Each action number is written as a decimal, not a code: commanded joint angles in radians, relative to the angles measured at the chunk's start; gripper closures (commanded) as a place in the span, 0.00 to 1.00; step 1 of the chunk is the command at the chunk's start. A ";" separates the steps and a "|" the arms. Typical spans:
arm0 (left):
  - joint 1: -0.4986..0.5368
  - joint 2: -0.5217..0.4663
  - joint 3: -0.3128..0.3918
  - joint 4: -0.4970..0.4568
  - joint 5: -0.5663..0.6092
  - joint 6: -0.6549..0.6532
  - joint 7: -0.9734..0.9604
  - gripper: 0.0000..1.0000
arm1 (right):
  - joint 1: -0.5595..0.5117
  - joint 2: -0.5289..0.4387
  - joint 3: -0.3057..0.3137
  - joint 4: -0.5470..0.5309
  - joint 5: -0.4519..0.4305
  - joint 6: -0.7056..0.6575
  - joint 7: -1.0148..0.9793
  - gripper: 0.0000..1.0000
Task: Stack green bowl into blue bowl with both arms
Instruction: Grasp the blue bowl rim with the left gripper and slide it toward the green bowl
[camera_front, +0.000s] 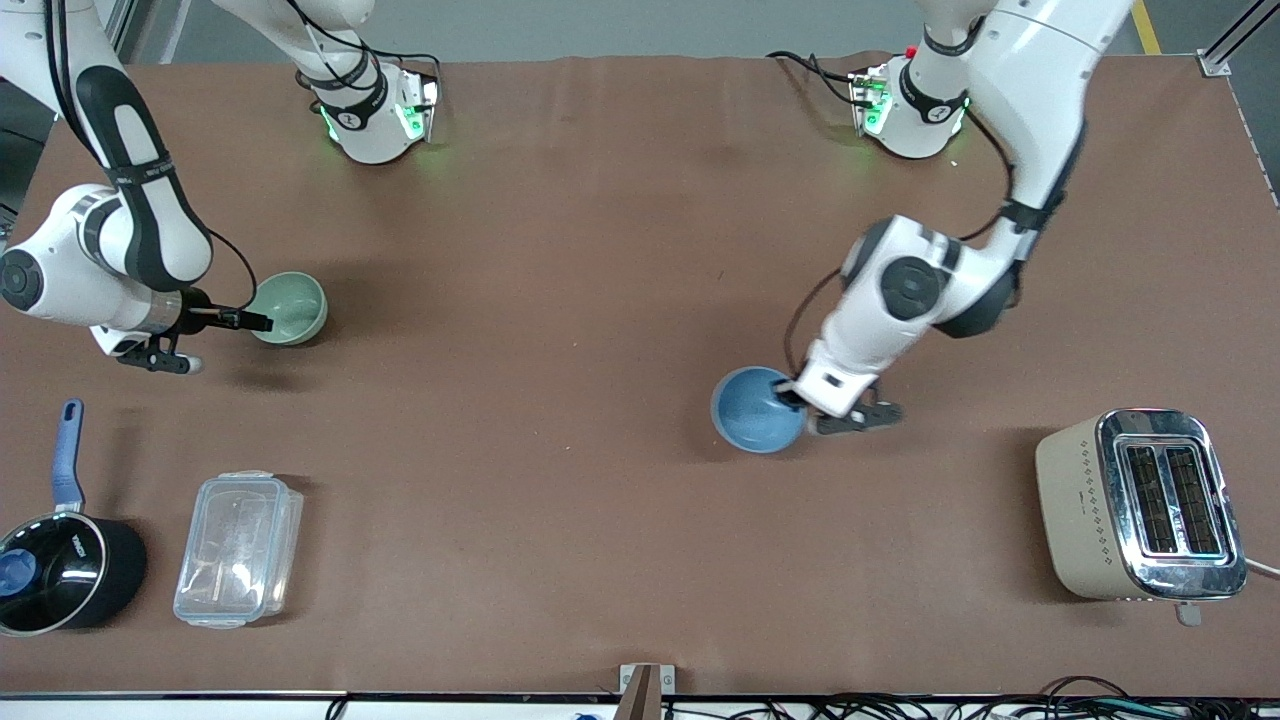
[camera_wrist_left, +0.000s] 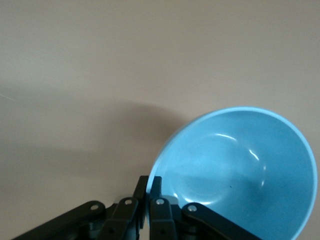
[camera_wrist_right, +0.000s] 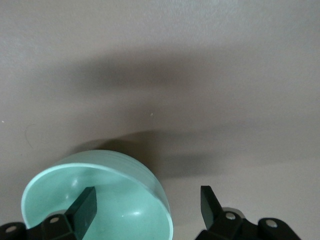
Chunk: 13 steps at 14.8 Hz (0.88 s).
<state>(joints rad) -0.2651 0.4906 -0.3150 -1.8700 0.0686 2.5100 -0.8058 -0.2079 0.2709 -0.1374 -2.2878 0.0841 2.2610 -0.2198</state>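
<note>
The table (camera_front: 600, 300) is a broad brown surface with both arm bases along its robot-side edge. The left arm (camera_front: 1010, 150) bends down toward the middle of the table on its own half; the right arm (camera_front: 130, 220) folds low near the table edge at the right arm's end.

The toaster (camera_front: 1140, 505) stands near the camera-side corner at the left arm's end. The black pot (camera_front: 65, 570) sits in the camera-side corner at the right arm's end, with the clear box (camera_front: 238, 550) just beside it, along the same edge.

The blue bowl (camera_front: 757, 410) is a little toward the left arm's end from the table's centre, nearer the camera-side edge than the robot-side one, and tilted. The left gripper (camera_front: 795, 400) is at its rim; in the left wrist view the fingers (camera_wrist_left: 155, 187) are pinched together on the rim of the blue bowl (camera_wrist_left: 240, 170).

The green bowl (camera_front: 290, 308) is toward the right arm's end, about midway between the two long edges. The right gripper (camera_front: 262, 322) straddles its wall with jaws spread: in the right wrist view one finger (camera_wrist_right: 84, 207) is inside the green bowl (camera_wrist_right: 100, 200) and the other outside, clear of the wall.
</note>
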 joint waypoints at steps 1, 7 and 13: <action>-0.156 0.130 0.010 0.179 0.017 -0.007 -0.224 1.00 | -0.018 -0.018 0.010 -0.039 0.016 0.014 -0.012 0.23; -0.409 0.289 0.054 0.370 0.016 -0.007 -0.467 1.00 | -0.013 -0.016 0.010 -0.070 0.016 0.060 -0.012 0.81; -0.480 0.319 0.102 0.359 0.019 -0.007 -0.513 0.91 | -0.013 -0.016 0.012 -0.067 0.016 0.061 -0.012 0.84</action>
<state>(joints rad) -0.7417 0.7985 -0.2239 -1.5323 0.0687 2.5103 -1.3001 -0.2098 0.2709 -0.1361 -2.3322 0.0841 2.3054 -0.2199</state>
